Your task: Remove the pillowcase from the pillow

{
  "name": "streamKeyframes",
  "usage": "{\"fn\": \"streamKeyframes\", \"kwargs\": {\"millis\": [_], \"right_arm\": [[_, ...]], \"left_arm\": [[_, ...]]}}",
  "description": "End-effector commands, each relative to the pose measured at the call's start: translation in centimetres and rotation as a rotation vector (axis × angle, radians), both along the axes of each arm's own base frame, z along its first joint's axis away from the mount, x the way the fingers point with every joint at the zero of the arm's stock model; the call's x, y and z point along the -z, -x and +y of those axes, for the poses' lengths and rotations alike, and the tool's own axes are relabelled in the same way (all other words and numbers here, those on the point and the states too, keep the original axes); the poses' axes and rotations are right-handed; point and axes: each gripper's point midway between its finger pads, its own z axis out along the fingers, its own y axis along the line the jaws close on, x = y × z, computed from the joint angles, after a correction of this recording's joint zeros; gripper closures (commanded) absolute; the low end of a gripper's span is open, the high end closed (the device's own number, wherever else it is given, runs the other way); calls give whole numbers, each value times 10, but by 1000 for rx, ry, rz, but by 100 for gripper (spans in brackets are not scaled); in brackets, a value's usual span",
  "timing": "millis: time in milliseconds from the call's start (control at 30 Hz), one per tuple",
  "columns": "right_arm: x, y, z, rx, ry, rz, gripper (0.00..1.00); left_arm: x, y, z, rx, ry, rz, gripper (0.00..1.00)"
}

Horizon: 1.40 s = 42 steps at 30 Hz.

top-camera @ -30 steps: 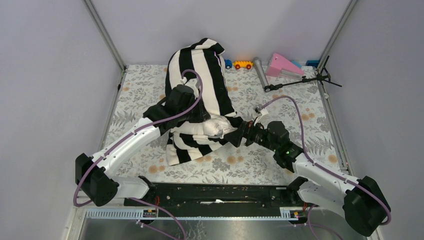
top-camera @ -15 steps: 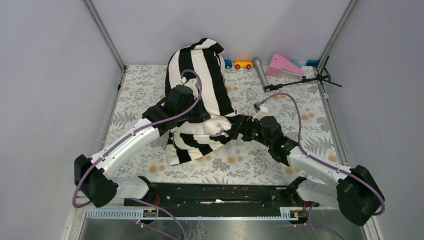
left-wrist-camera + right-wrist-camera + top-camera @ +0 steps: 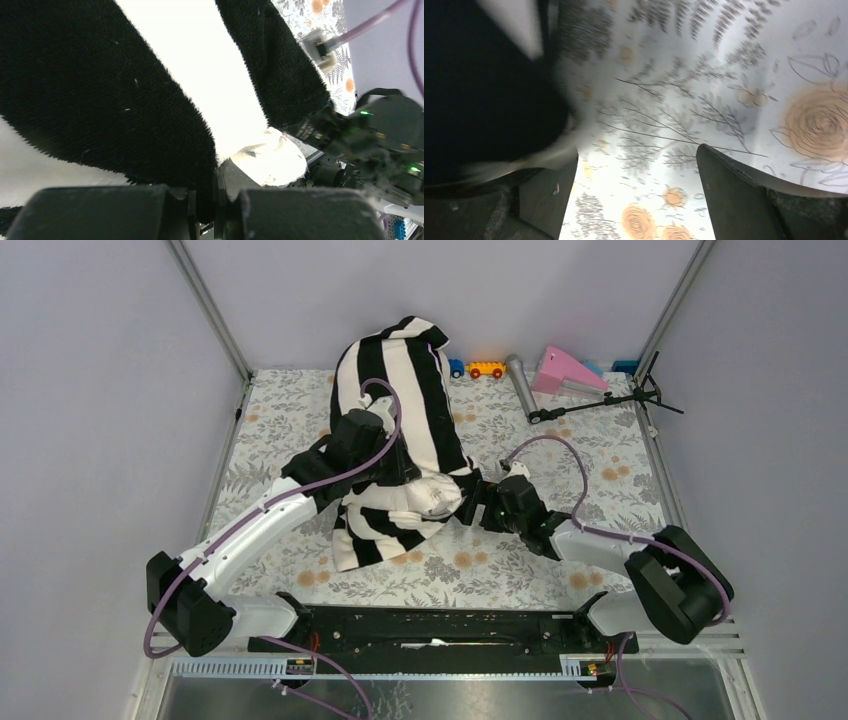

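The black-and-white striped pillowcase (image 3: pixel 400 400) stands bunched from the back wall down to the middle of the table. A cream corner of the pillow (image 3: pixel 425 495) pokes out of its lower right side. My left gripper (image 3: pixel 395 475) is shut on a black stripe of the pillowcase (image 3: pixel 125 100), just left of the bare pillow corner (image 3: pixel 272 160). My right gripper (image 3: pixel 475 502) is open and empty, close beside the pillow corner on its right. In the right wrist view the gripper (image 3: pixel 639 190) hovers over the floral cloth, with black pillowcase fabric (image 3: pixel 484 100) by its left finger.
A floral cloth (image 3: pixel 600 480) covers the table. Along the back stand a blue toy car (image 3: pixel 456 368), an orange toy (image 3: pixel 487 369), a grey cylinder (image 3: pixel 522 385), a pink wedge (image 3: pixel 565 370) and a black stand (image 3: pixel 600 400). Grey walls enclose three sides.
My right arm has turned and its open gripper has moved down, beside the pillow corner. The left gripper holds the pillowcase in nearly the same place.
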Motion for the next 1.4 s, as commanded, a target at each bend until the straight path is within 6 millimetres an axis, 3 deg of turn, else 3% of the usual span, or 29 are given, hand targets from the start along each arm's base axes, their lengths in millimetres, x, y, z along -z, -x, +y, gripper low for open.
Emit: {"fn": "streamKeyframes", "kwargs": {"millis": [0, 100, 300, 400, 600, 833, 1100, 1367], "right_arm": [[9, -11, -8, 18, 70, 30, 4], [-11, -12, -8, -44, 83, -33, 3], [-73, 12, -3, -157, -46, -207, 4], [-93, 26, -2, -186, -103, -219, 5], [-105, 29, -13, -73, -154, -161, 5], [-106, 9, -36, 227, -241, -94, 5], [-99, -10, -17, 259, -263, -12, 5], [-113, -16, -5, 256, -337, 1, 5]], "left_arm": [[-73, 1, -12, 54, 188, -182, 100], [-68, -4, -12, 47, 185, -178, 100], [-54, -23, -18, 32, 216, -162, 100], [-59, -36, -26, 20, 264, -164, 100], [-96, -59, -67, 77, 465, -171, 100], [-112, -82, -92, 82, 579, -166, 100], [-104, -87, -85, 28, 534, -182, 100], [-97, -84, -80, 8, 517, -172, 100]]}}
